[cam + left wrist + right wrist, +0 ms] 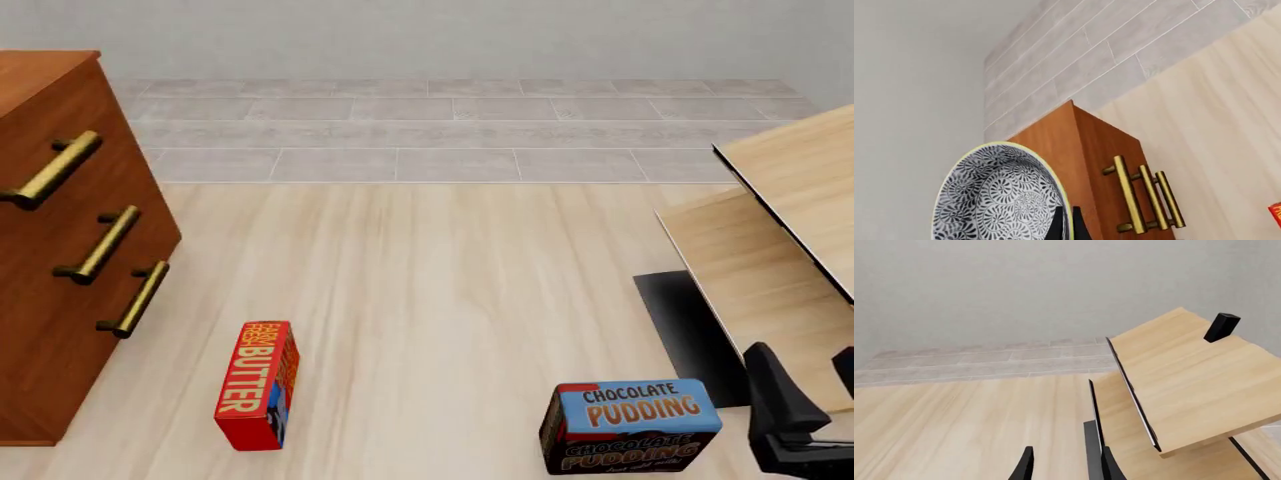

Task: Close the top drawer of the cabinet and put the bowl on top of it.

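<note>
In the left wrist view, the black-and-white patterned bowl with its yellowish rim fills the near foreground. My left gripper is shut on its rim, one dark finger on each side. Beyond it stands the reddish-brown cabinet with three brass handles. In the front view the cabinet stands at the left, and the top drawer looks flush with the two below it. The bowl and left gripper are outside the front view. My right gripper hangs open and empty at the lower right, its fingers spread.
A red butter box stands on the floor near the cabinet. A blue chocolate pudding box lies just left of my right gripper. Pale light-wood furniture with a dark base takes up the right side.
</note>
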